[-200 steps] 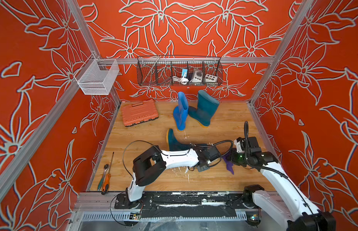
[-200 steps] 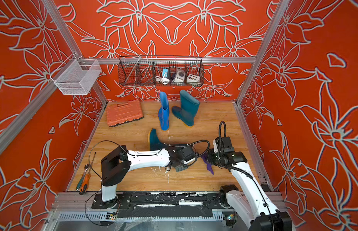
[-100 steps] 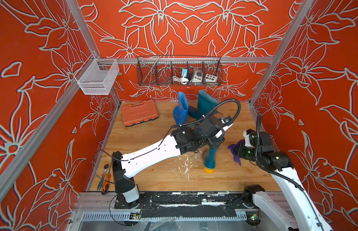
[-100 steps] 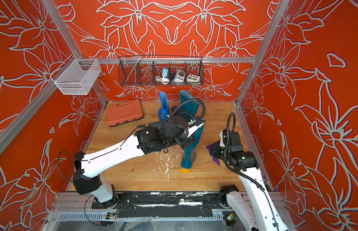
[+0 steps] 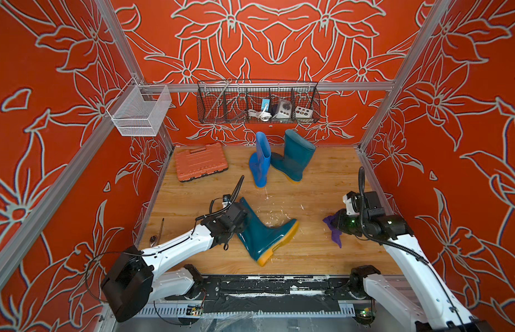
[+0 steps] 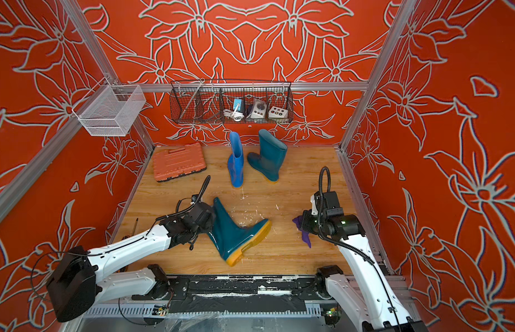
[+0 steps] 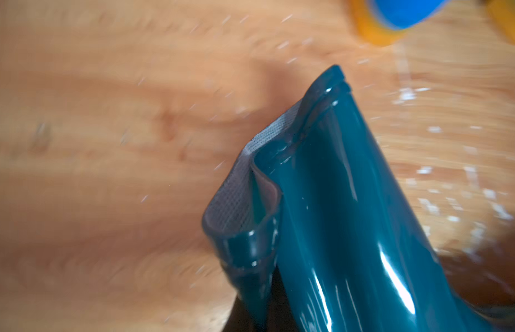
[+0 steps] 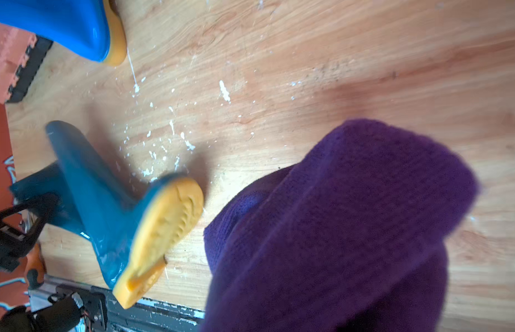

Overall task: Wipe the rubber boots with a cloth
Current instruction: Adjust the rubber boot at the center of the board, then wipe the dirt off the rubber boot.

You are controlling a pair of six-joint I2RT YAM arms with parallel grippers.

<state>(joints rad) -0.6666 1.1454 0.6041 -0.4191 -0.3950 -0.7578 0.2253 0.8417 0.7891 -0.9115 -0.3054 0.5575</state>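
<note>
Two hands, both closed: the left hand grips the shaft rim of a teal boot, swung down from mid-air to low over the front tabletop; the right hand pinches the purple cloth, apart from its sole. Behind stand a blue boot, a second teal boot and an orange tool case.

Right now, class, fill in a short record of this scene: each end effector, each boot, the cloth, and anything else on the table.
left end effector: shut on the top of the near teal boot
near teal boot: tilted, yellow sole toward the right arm
right end effector: shut on purple cloth
cloth to boot: apart, not touching
blue boot: upright at the back
far teal boot: upright beside it
orange tool case: flat, back left
</note>
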